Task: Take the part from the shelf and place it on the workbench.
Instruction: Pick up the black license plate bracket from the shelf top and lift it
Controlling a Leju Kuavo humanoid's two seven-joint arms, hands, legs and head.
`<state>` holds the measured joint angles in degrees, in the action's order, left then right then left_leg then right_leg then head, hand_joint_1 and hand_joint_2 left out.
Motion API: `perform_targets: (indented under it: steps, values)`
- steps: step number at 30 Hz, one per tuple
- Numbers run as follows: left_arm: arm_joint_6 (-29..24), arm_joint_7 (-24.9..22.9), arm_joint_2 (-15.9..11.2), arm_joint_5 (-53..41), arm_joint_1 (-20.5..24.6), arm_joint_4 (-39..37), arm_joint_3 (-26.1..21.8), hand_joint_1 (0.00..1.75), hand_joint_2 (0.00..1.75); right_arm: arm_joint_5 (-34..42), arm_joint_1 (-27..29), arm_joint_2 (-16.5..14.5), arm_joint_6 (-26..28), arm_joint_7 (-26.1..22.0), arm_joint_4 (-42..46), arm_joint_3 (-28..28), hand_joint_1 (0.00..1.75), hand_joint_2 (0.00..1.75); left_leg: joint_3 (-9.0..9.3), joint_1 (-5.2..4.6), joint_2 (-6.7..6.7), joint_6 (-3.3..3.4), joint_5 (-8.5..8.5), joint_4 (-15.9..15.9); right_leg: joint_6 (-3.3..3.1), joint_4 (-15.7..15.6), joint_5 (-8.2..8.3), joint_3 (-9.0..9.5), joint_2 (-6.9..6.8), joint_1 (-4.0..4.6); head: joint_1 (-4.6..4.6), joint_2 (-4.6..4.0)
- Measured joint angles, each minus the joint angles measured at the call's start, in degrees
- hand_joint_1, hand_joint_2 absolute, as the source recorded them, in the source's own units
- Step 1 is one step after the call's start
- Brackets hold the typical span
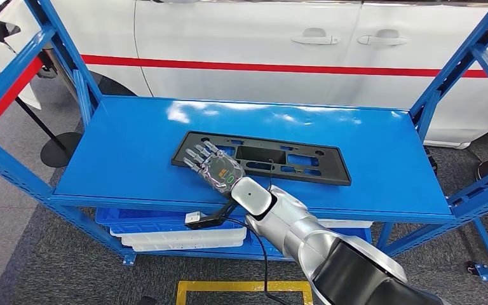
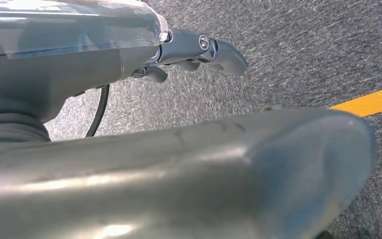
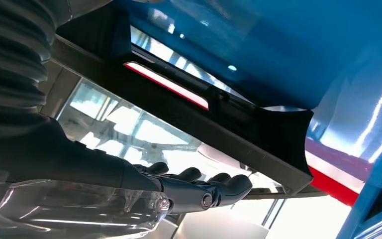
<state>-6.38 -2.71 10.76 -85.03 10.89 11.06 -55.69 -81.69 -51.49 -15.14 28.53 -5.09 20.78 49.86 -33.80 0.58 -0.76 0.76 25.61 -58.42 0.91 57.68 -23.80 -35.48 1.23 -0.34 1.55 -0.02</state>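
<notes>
The part (image 1: 292, 162) is a long flat black plastic frame with cut-outs, lying on the blue shelf board (image 1: 127, 159). My right hand (image 1: 216, 166) reaches in from the near edge and lies over the part's left end, fingers stretched out and apart, gripping nothing. Whether it touches the part I cannot tell. The right wrist view shows the part's dark edge (image 3: 229, 124) close beside those straight fingers (image 3: 204, 191). My left hand (image 2: 189, 50) hangs over the grey floor, fingers loosely extended and holding nothing.
Blue shelf uprights rise at the left (image 1: 13, 82) and right (image 1: 457, 70). A white car with a red stripe (image 1: 260, 44) stands behind the shelf. White trays (image 1: 178, 238) sit on the lower level. A yellow floor line (image 1: 244, 287) runs near my feet.
</notes>
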Motion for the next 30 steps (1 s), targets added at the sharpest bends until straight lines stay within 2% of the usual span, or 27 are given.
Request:
perform_targets:
  steps: [1,9,11,15,17,26,30]
  values:
    - [-0.08,0.2,0.01,0.01,-0.02,0.0,0.0,0.0,1.75,-0.11,-0.02,-0.01,-0.03,0.03,-0.07,0.0,0.0,1.75,0.0,0.0,0.0,0.0,0.0,0.0,0.0,0.0,0.0,0.0,0.0,0.0,0.0,0.0]
    - [-0.95,2.18,0.24,0.34,-0.4,0.0,-0.02,0.0,1.75,-0.16,-0.12,-0.01,-0.26,-0.31,-0.31,0.0,0.0,1.75,0.02,0.0,0.0,0.0,0.0,0.0,0.0,0.0,0.0,0.02,0.0,0.0,0.0,0.0]
    - [-1.0,2.26,0.27,0.34,-0.45,0.0,-0.01,0.0,0.87,-0.16,-0.13,-0.01,-0.27,-0.33,-0.34,0.0,0.0,1.75,0.02,0.0,0.0,0.0,0.0,0.0,0.0,0.0,0.0,0.02,0.0,0.0,0.0,0.0]
    - [-2.05,2.77,0.31,0.22,-0.51,0.0,0.03,0.0,0.87,-0.22,-0.13,-0.01,-0.17,-0.37,-0.41,0.0,0.0,1.75,0.03,0.0,0.0,0.0,0.0,0.0,0.0,0.0,0.0,0.03,0.0,0.0,0.0,0.0]
    - [-2.32,3.13,0.32,0.84,-0.55,0.0,0.02,0.0,0.0,-0.28,-0.13,0.01,-0.03,-0.39,-0.46,0.0,0.0,1.75,0.04,0.0,0.0,0.0,0.0,0.0,0.0,0.0,0.0,0.03,0.0,0.0,0.0,0.0]
    - [-2.19,5.7,0.3,0.84,-0.58,0.0,0.0,0.0,0.0,-0.49,-0.12,0.06,0.05,-0.57,-0.56,-0.09,0.0,1.75,0.03,-0.25,0.0,0.05,0.06,-0.12,0.04,-0.08,0.02,0.08,-0.01,-0.07,0.0,0.0]
    - [-1.64,5.55,0.29,0.77,-0.58,0.0,0.0,0.0,0.0,-0.7,-0.12,0.06,0.05,-0.64,-0.61,-0.16,0.0,1.75,0.03,-0.45,0.0,0.19,0.14,-0.18,0.18,-0.09,0.06,0.1,-0.01,-0.36,0.0,0.0]
